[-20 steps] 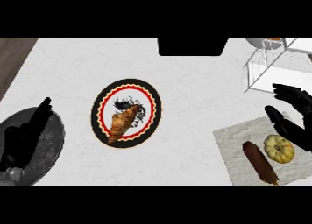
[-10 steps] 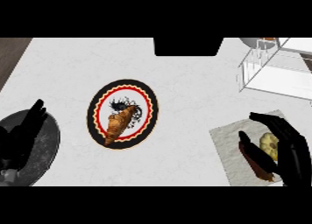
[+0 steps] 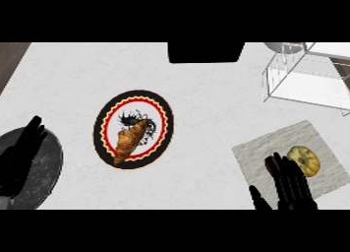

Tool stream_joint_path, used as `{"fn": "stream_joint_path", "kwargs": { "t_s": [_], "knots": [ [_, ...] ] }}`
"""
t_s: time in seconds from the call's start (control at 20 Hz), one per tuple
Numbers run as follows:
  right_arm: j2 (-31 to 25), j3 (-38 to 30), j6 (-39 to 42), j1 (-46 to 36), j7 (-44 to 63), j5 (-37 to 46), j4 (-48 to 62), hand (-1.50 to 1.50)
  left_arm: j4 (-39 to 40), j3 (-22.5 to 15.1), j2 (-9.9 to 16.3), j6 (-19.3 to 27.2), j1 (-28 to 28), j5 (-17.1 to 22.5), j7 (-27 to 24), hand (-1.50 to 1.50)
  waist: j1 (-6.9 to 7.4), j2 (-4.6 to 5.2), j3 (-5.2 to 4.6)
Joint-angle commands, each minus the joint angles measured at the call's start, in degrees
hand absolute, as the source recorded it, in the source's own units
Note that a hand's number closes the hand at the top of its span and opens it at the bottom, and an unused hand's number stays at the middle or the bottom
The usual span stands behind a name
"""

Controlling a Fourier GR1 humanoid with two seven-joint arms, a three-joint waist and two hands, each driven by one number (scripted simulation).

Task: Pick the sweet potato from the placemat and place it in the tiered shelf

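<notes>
Fingers of right robot hand (image 3: 288,189) straight, holding nothing, spread low over placemat (image 3: 272,142). Sweet potato partly out of sight under those fingers. Could grab round yellow thing (image 3: 304,160) just beside by mistake, or bump it away. Tiered shelf (image 3: 308,81) well apart, cut off at edge. Left robot hand (image 3: 22,152) resting open at left of worktop (image 3: 207,74).
</notes>
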Motion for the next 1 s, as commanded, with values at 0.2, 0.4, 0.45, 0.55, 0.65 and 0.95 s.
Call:
{"fn": "stream_joint_path", "kwargs": {
  "t_s": [0.2, 0.4, 0.45, 0.55, 0.65, 0.95],
  "knots": [
    [11.0, -5.7, 16.3, 9.0, 15.1, 29.5, -5.1, -1.50, -0.8, 0.3, -0.3, 0.8, 0.3, -0.3, 0.5, 0.00, -0.51, 0.38, -0.22],
    [12.2, -7.6, 30.1, 10.7, 21.5, 41.4, -5.9, -1.50, -1.2, 1.4, 1.4, -0.8, -1.0, 0.7, 1.5, 0.00, 0.30, 0.63, -0.15],
    [12.3, -7.1, 34.2, 9.6, 23.6, 44.0, -7.1, -1.50, -1.0, -0.2, -0.5, -0.4, -0.4, -0.2, -0.3, 0.00, 0.66, 0.72, -0.19],
    [12.4, -3.1, 41.4, 10.5, 28.3, 47.8, -10.1, -1.50, -1.4, 2.1, 2.3, -2.0, -0.8, 1.5, 1.8, 0.00, 1.29, 0.48, 0.06],
    [12.4, -0.3, 48.9, 8.5, 31.6, 52.5, -12.1, -1.50, -2.8, -0.5, -0.6, 0.0, -1.6, 0.1, 2.9, 0.00, 1.48, 0.43, 0.20],
    [12.4, 6.8, 65.9, -0.1, 39.4, 51.6, -11.2, -1.50, 0.6, 0.5, -1.4, -1.8, -1.2, -1.4, -0.5, 0.00, 1.74, 0.39, 0.36]
  ]
}}
